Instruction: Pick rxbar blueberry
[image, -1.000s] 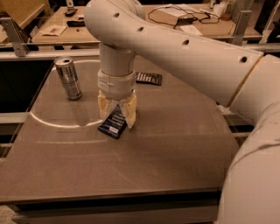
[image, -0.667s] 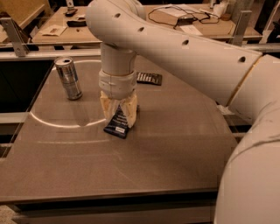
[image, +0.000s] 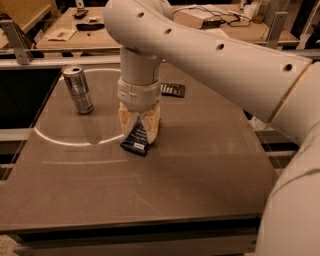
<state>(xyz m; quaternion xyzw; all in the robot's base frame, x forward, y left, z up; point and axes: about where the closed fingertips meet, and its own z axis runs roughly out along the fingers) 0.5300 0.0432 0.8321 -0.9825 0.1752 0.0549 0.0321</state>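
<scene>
One bar gripped | my cream two-finger gripper pinches the flat dark-blue rxbar blueberry wrapper from above, mid-table, tilted, lower end near the grey tabletop | I judge this suits lifting clear of the silver can and black-brown bar.

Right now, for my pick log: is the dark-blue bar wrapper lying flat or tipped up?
Tipped up: the dark-blue rectangular snack bar wrapper slants, upper end clamped in the end effector, central above the brown table.

Mid-table, rxbar blueberry in end effector
</scene>
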